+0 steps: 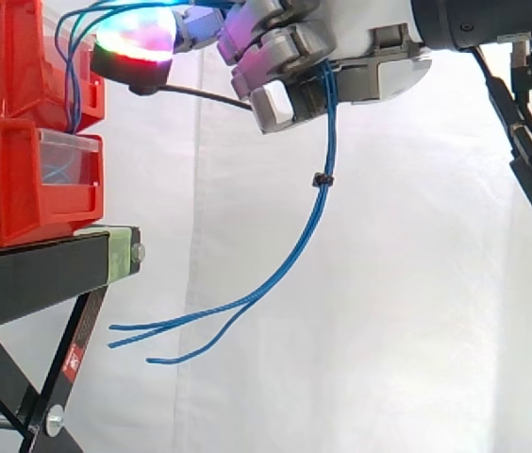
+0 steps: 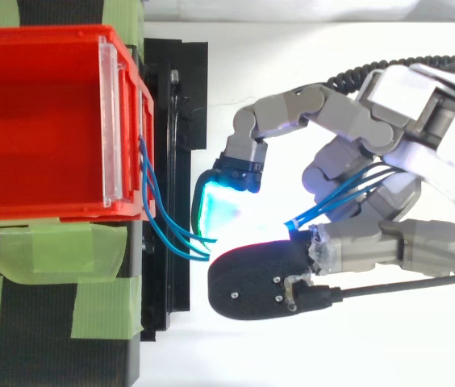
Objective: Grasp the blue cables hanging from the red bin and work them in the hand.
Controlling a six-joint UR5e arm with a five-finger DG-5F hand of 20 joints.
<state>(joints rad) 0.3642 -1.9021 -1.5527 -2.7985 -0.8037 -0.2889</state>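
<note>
Thin blue cables (image 1: 321, 203) leave the front of the upper red bin (image 1: 7, 57), run right into my hand (image 1: 360, 47) and hang down from the palm. Their loose ends trail low toward the stand. A small black tie (image 1: 322, 178) binds them below the hand. From above, the cables (image 2: 167, 226) loop out of the red bin's front wall (image 2: 127, 121) and pass under a cyan-glowing fingertip pad (image 2: 215, 205). They then show again between the curled fingers of my hand (image 2: 421, 153), which is shut on them.
Two red bins are stacked, the lower one (image 1: 21, 179) resting on a black stand (image 1: 30, 274) with green tape (image 2: 58, 250) along its edge. A white curtain hangs behind. Open space lies right of the stand below my hand.
</note>
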